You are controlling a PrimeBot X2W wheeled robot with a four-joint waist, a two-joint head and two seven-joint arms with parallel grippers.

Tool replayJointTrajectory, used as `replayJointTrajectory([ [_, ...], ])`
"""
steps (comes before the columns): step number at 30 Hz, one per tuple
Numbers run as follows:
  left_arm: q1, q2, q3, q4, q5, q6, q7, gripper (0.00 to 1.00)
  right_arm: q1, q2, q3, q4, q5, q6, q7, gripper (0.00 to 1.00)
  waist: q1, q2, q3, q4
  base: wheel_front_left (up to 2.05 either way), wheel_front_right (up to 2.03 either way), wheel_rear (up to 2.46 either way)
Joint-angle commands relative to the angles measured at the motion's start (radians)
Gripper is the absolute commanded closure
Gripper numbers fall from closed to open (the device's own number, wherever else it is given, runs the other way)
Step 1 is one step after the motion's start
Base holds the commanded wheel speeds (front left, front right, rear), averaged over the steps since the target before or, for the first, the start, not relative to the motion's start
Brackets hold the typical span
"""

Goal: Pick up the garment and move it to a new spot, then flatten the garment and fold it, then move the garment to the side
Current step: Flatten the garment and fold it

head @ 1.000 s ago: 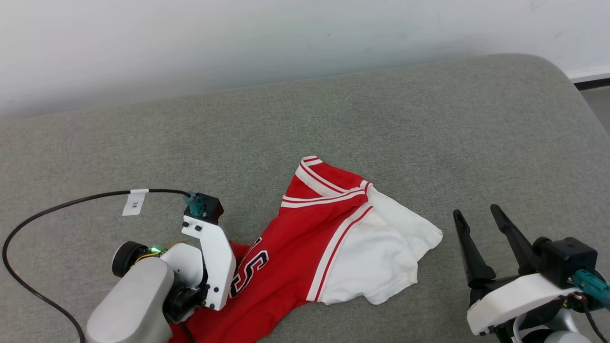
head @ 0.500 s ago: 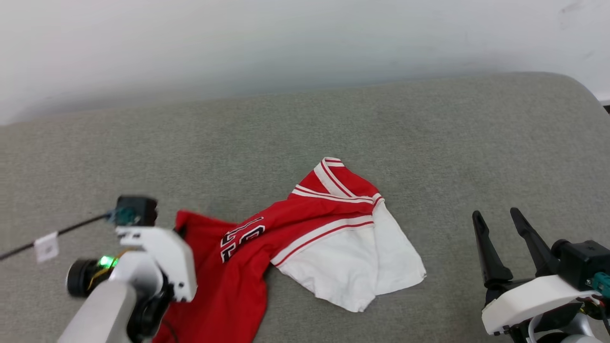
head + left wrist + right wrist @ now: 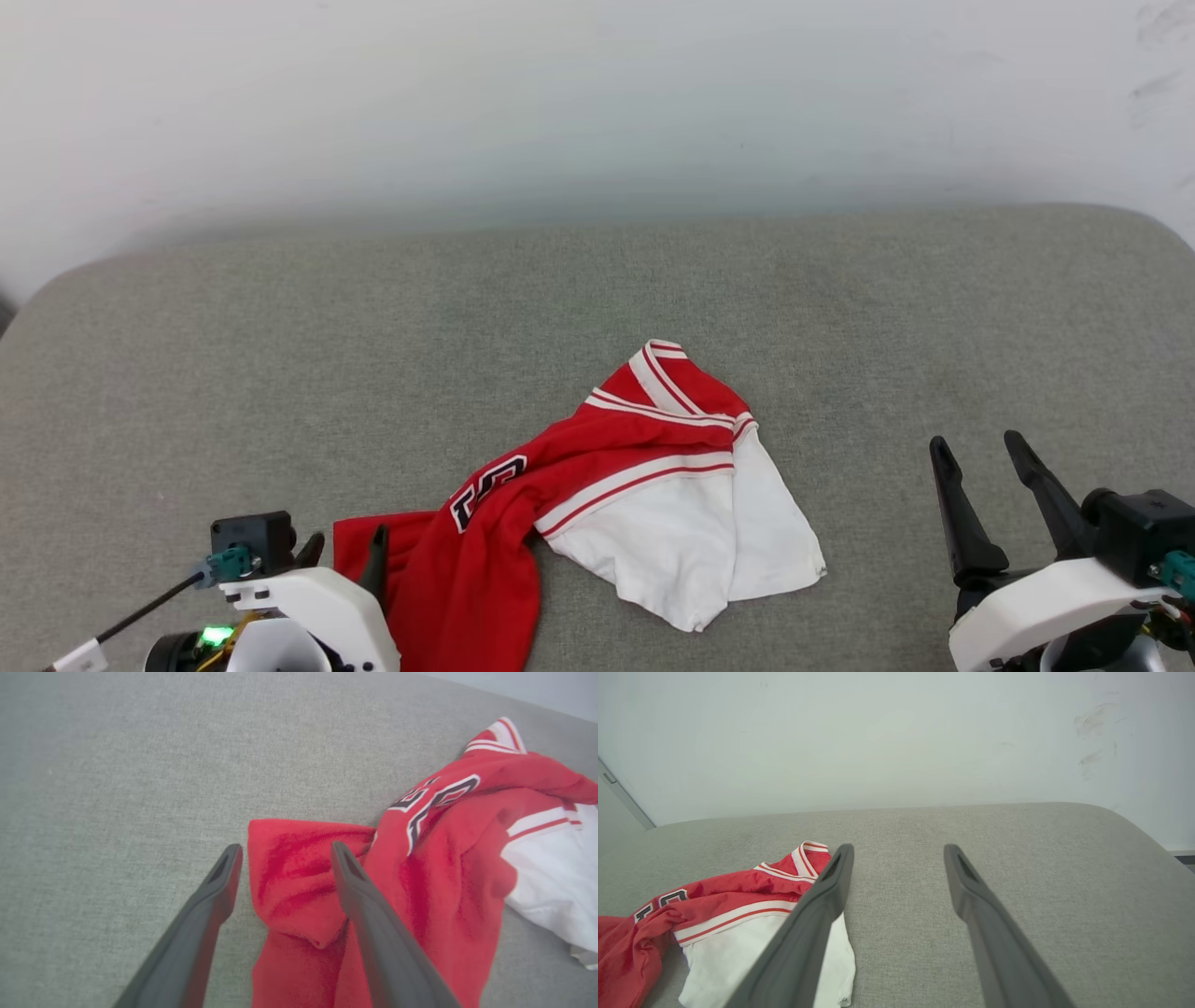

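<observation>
White wall behind a grey fabric-topped table (image 3: 840,308). The crumpled red jersey shirt with white sleeves and black lettering (image 3: 644,467) lay centre-front. Left hand (image 3: 345,543) was apart, straddling its red corner; right hand (image 3: 976,441) was apart and empty, well clear. Judged: flattening step. The next move calls for leaving that corner and taking the left hand right, to the shirt's middle.

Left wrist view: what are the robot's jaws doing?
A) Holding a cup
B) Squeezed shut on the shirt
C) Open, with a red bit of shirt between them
C: the left gripper has its jaws spread apart, and a red corner of the shirt shows in the gap between them.
</observation>
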Motion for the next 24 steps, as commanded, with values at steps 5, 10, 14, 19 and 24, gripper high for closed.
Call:
replayJointTrajectory([
  [5, -0.024, -0.019, -0.017, -0.065, 0.07, 0.011, -0.125, 0.0, 0.031, 0.002, 0.003, -0.017, -0.008, 0.0, 0.018, 0.0, 0.0, 0.0, -0.043, 0.008, 0.0, 0.0, 0.0],
  [10, -0.054, -0.029, -0.05, -0.115, 0.11, 0.002, -0.163, 0.0, 0.047, 0.004, 0.007, -0.027, 0.0, 0.0, 0.029, 0.0, 0.0, 0.0, -0.054, 0.009, 0.0, 0.0, 0.0],
  [14, -0.093, -0.033, -0.098, -0.139, 0.13, -0.023, -0.134, 0.0, 0.057, 0.005, 0.007, -0.033, 0.0, 0.0, 0.033, 0.0, 0.0, 0.0, -0.054, 0.009, 0.0, 0.0, 0.0],
  [19, -0.151, -0.04, -0.169, -0.139, 0.138, -0.076, -0.056, 0.0, 0.053, 0.006, 0.01, -0.036, -0.003, 0.0, 0.037, 0.0, 0.0, 0.0, -0.049, 0.003, 0.0, 0.0, 0.0],
  [24, -0.241, -0.055, -0.275, -0.11, 0.128, -0.172, 0.099, 0.0, 0.026, 0.005, 0.016, -0.046, -0.003, 0.0, 0.031, 0.0, 0.0, 0.0, -0.018, -0.014, 0.0, 0.0, 0.0],
])
